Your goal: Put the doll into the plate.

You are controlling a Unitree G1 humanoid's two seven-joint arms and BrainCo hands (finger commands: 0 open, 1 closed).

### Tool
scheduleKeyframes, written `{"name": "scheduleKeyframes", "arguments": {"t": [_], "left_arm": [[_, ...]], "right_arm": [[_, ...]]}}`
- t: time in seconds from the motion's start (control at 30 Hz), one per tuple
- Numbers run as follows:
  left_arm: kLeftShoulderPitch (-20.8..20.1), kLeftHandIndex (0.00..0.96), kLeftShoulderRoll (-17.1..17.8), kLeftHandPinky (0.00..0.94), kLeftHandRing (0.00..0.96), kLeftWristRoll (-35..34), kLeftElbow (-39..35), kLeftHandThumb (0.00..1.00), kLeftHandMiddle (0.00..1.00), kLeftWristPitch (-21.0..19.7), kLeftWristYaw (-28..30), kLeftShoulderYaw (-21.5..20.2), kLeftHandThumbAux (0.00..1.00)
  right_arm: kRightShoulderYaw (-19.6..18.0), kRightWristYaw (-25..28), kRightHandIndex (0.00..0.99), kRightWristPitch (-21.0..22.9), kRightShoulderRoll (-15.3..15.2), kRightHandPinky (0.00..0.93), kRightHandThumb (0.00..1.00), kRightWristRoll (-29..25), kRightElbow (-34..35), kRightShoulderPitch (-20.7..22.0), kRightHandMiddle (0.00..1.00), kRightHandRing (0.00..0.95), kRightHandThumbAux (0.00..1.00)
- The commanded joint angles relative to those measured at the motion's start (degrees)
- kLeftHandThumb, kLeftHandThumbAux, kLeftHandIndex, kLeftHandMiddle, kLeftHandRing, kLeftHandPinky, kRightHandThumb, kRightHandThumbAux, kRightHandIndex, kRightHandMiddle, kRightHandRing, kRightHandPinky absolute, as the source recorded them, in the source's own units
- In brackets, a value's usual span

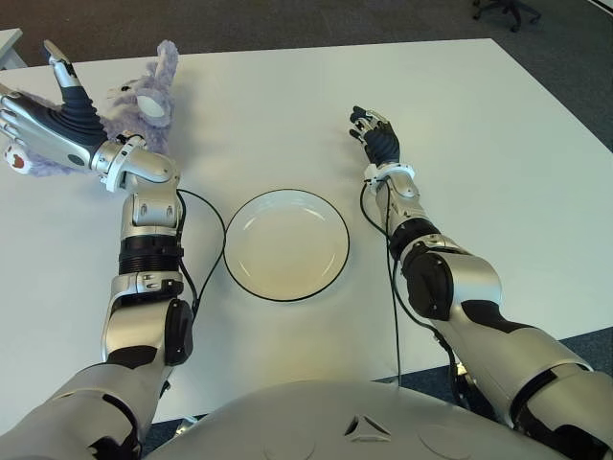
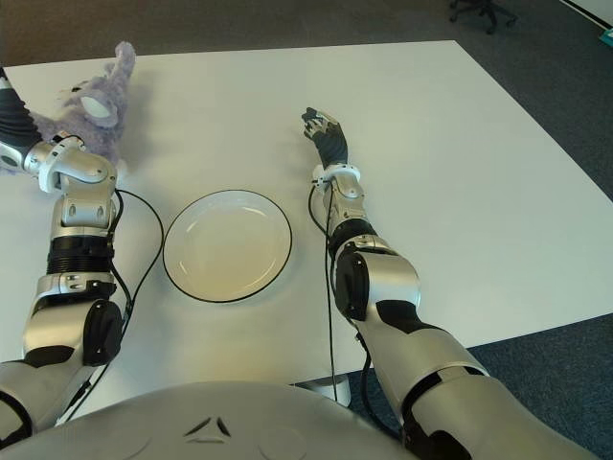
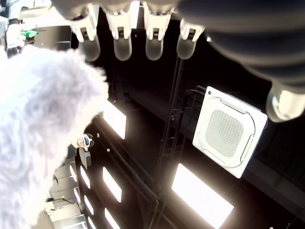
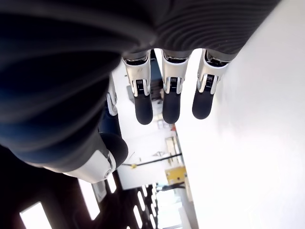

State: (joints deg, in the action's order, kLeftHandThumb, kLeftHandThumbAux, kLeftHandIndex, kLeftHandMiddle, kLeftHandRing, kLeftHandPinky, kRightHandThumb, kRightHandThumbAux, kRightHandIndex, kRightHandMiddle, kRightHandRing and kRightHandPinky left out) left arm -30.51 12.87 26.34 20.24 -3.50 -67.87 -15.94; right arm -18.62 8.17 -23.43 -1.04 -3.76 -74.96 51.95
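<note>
A fluffy purple doll (image 1: 146, 103) lies at the table's far left, one ear sticking up. My left hand (image 1: 40, 107) is over the doll's left part with its palm turned upward, fingers (image 3: 121, 43) spread and holding nothing; the doll's fur (image 3: 43, 119) shows right beside them. Fur also shows under the hand, but contact cannot be told. The white plate (image 1: 285, 244) with a dark rim sits empty at the table's middle, nearer to me than the doll. My right hand (image 1: 375, 134) shows right of the plate and farther back, fingers (image 4: 171, 102) relaxed and partly curled.
The white table (image 1: 479, 144) stretches wide to the right. Black cables (image 1: 211, 240) loop from both forearms beside the plate. Dark carpet lies beyond the table's edges, with a chair base (image 1: 506, 10) at the far right.
</note>
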Motion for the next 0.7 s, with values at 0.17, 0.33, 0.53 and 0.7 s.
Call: {"name": "scheduleKeyframes", "arguments": {"t": [0.17,0.33,0.53,0.7], "left_arm": [[-0.58,0.0,-0.09,0.04,0.016,-1.15,0.45,0.211,0.001,-0.88,2.59,-0.01,0.308],[-1.25,0.0,-0.17,0.051,0.016,-1.75,1.47,0.215,0.002,0.01,2.7,-0.31,0.324],[-2.12,0.0,-0.51,0.071,0.032,-3.36,2.62,0.198,0.016,1.07,2.93,-1.13,0.323],[-2.62,0.0,-0.81,0.075,0.039,-5.14,3.27,0.191,0.023,2.16,3.92,-1.75,0.323]], "right_arm": [[0.57,0.21,0.402,1.21,0.06,0.15,0.697,0.65,-1.65,-2.1,0.167,0.127,0.72],[0.96,-0.35,0.401,2.05,-0.08,0.156,0.699,0.94,-1.7,-1.97,0.165,0.129,0.722],[0.75,-0.01,0.401,2.05,-0.09,0.149,0.698,0.5,-1.6,-1.93,0.158,0.128,0.722],[0.53,0.17,0.401,1.69,0.01,0.149,0.699,0.17,-1.53,-1.95,0.157,0.128,0.721]]}}
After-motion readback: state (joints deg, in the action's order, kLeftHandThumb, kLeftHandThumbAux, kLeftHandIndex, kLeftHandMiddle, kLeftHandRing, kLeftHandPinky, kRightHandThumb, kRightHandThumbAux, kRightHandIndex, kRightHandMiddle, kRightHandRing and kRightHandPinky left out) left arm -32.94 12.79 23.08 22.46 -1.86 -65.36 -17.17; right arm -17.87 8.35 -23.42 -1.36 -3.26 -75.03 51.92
